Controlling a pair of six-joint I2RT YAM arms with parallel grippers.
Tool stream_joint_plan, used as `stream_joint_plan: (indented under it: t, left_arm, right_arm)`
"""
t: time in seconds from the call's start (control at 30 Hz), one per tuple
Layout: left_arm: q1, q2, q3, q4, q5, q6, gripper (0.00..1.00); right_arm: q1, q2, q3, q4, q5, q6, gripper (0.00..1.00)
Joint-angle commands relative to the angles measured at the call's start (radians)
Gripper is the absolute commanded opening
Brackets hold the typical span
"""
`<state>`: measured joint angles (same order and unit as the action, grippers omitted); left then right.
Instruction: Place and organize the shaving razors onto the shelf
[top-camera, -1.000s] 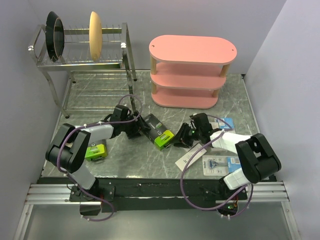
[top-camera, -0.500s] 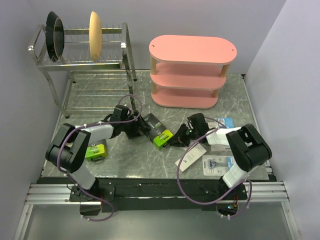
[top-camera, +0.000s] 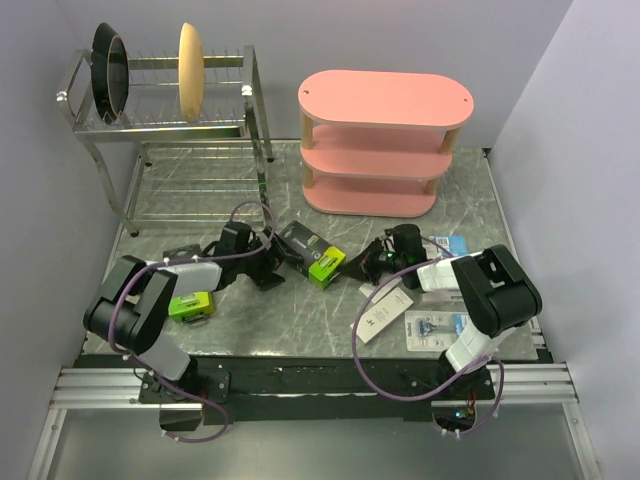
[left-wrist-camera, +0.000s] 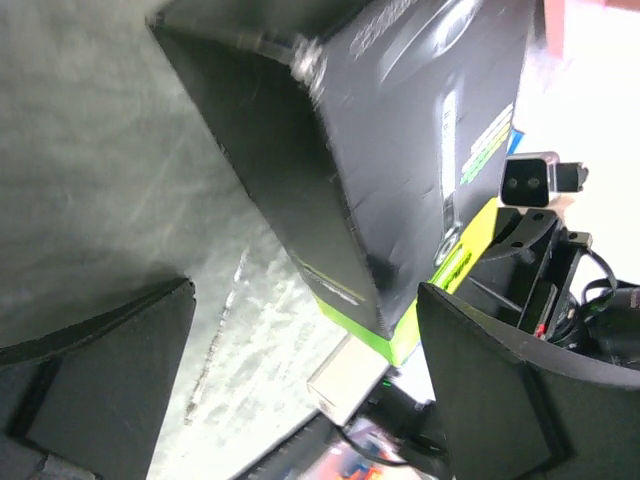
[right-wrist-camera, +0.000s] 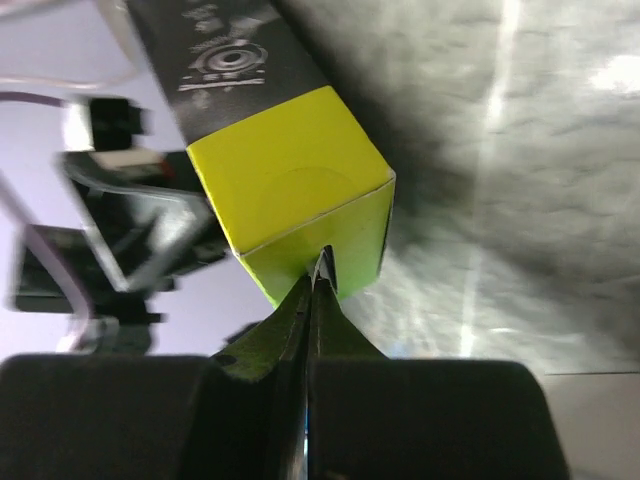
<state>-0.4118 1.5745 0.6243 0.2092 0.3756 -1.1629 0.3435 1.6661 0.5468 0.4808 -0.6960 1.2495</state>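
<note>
A black-and-lime-green razor box (top-camera: 313, 254) lies on the table in front of the pink shelf (top-camera: 385, 100), whose boards are bare. My left gripper (top-camera: 268, 264) is open at the box's left; in the left wrist view its fingers (left-wrist-camera: 95, 385) stand wide apart and the box (left-wrist-camera: 400, 150) reaches in between them. My right gripper (top-camera: 364, 264) is shut, with its tips (right-wrist-camera: 320, 268) against the box's lime end (right-wrist-camera: 290, 190). A second black-and-lime box (top-camera: 190, 304) lies by the left arm. Two white boxes (top-camera: 383, 312) (top-camera: 437, 273) and two blister packs (top-camera: 452, 244) (top-camera: 436, 328) lie at the right.
A metal dish rack (top-camera: 160, 125) stands at the back left and holds a tan bowl (top-camera: 190, 57) and dark plates (top-camera: 110, 68). Grey walls close in on both sides. Cables loop over both arms.
My right gripper has moved toward the back of the table, against the box's lime end. The box has shifted back and turned a little. My left arm has drawn back slightly to the left.
</note>
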Motion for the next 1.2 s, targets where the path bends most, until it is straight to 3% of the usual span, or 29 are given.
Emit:
stream_joint_plan:
  t: [0.0, 0.3, 0.47, 0.6, 0.63, 0.67, 0.7, 0.8, 1.03, 1.17]
  left_arm:
    - [0.001, 0.033, -0.031, 0.079, 0.065, -0.145, 0.99]
    - [-0.082, 0.136, 0.061, 0.128, 0.100, -0.340, 0.97]
    - [-0.087, 0.131, 0.069, 0.153, 0.102, -0.308, 0.75]
    - [-0.070, 0.101, 0.072, 0.090, 0.072, -0.219, 0.48]
    - [-0.062, 0.090, 0.074, 0.079, 0.069, -0.148, 0.43]
    - [-0.056, 0.073, 0.083, 0.059, 0.062, -0.105, 0.34]
    - [-0.045, 0.062, 0.086, 0.026, 0.056, -0.059, 0.31]
    - [-0.042, 0.026, 0.084, -0.011, 0.046, 0.133, 0.21]
    - [-0.047, -0.050, 0.067, 0.028, 0.153, 0.448, 0.17]
    - [-0.048, -0.002, 0.152, 0.093, 0.302, 0.444, 0.18]
  right_arm:
    - [0.009, -0.078, -0.010, 0.117, 0.030, 0.116, 0.00]
    - [0.075, -0.071, 0.008, 0.085, 0.042, 0.153, 0.00]
    - [0.094, -0.078, 0.008, 0.045, 0.053, 0.134, 0.00]
    - [0.103, -0.069, 0.038, 0.002, 0.053, 0.102, 0.00]
    - [0.101, -0.074, 0.059, -0.017, 0.050, 0.090, 0.03]
    - [0.095, -0.080, 0.073, -0.043, 0.047, 0.071, 0.12]
    - [0.088, -0.092, 0.084, -0.068, 0.033, 0.024, 0.29]
    - [0.043, -0.132, 0.149, -0.190, -0.026, -0.150, 0.54]
    - [-0.070, -0.246, 0.252, -0.524, -0.092, -0.504, 0.61]
    - [-0.175, -0.313, 0.288, -0.709, -0.045, -0.651, 0.62]
